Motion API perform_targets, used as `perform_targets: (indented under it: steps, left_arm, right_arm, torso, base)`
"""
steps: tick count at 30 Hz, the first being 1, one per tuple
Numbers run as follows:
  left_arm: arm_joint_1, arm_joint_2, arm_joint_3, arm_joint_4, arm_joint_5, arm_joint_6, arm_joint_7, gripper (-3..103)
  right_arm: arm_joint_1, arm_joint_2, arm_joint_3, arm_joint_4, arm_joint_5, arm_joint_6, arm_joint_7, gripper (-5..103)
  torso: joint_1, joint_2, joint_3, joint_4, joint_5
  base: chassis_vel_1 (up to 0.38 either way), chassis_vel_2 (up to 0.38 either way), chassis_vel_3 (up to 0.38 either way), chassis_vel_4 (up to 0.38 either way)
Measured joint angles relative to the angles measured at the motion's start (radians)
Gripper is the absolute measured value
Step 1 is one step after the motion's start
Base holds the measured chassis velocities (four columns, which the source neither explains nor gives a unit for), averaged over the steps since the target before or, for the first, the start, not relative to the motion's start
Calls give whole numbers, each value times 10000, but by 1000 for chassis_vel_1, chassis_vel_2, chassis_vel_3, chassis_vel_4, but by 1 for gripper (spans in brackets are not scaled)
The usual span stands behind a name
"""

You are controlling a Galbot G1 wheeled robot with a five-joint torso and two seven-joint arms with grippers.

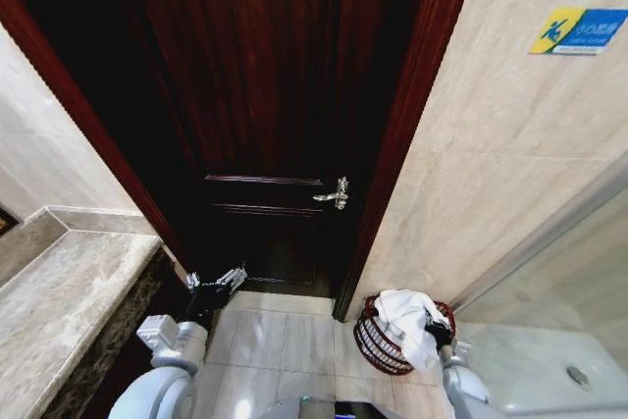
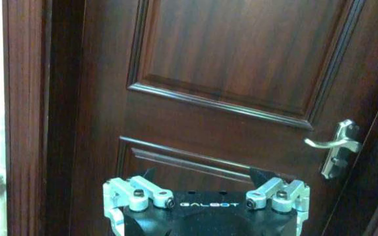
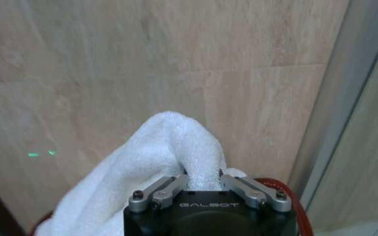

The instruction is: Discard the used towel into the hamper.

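Right pincer [image 3: 202, 178]: closed down on a fold of the white towel [image 3: 166, 147], its linkages drawn in close; it hung at the hamper's mouth, seemingly so the cloth would fall inside when let go.
Towel: bunched above the grip and draped over the basket's rim [image 1: 404, 321]; part of it lay inside, part hung over the front.
Hamper [image 1: 378, 345]: a dark reddish wire basket on the tiled floor [image 1: 285, 340], in the corner between the door frame and the marble wall, just ahead of the right arm.
Left pincer [image 1: 218, 280]: spread wide with nothing between its fingers; idle, pointing at the dark wooden door [image 2: 228, 78], left of its handle [image 2: 336, 147].
Stage: judged as nearly done; only 1 release left.
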Motion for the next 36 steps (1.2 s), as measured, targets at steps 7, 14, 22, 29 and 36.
perform_targets:
  steps: [7,14,22,29,36]
  left_arm:
    - [0,0,0,0,0,0,0,97]
    - [0,0,0,0,0,0,0,97]
    - [0,0,0,0,0,0,0,97]
    - [0,0,0,0,0,0,0,97]
    - [0,0,0,0,0,0,0,97]
  right_arm:
    - [636,-232,-67,-828,-283,-45,-350,7]
    - [1322,-316,-197,-1735,-507,-530,-922,7]
    - [2082,-133,-383,-2632,-1060,-1110,-1012,7]
    - [2656,-77,-479,-3661,-1226,-1596,-1467,7]
    - [3862,262,-492,-5153,-2502,-1926,-2012,7]
  torso:
    - [-199,-431,-233,-1,-1]
    - [-251,-555,-304,0,-1]
    - [-247,-541,-298,0,-3]
    - [-233,-514,-283,-1,-2]
    - [-221,-491,-270,3,0]
  base:
    - [0,0,0,0]
    - [0,0,0,0]
    - [0,0,0,0]
    - [0,0,0,0]
    - [0,0,0,0]
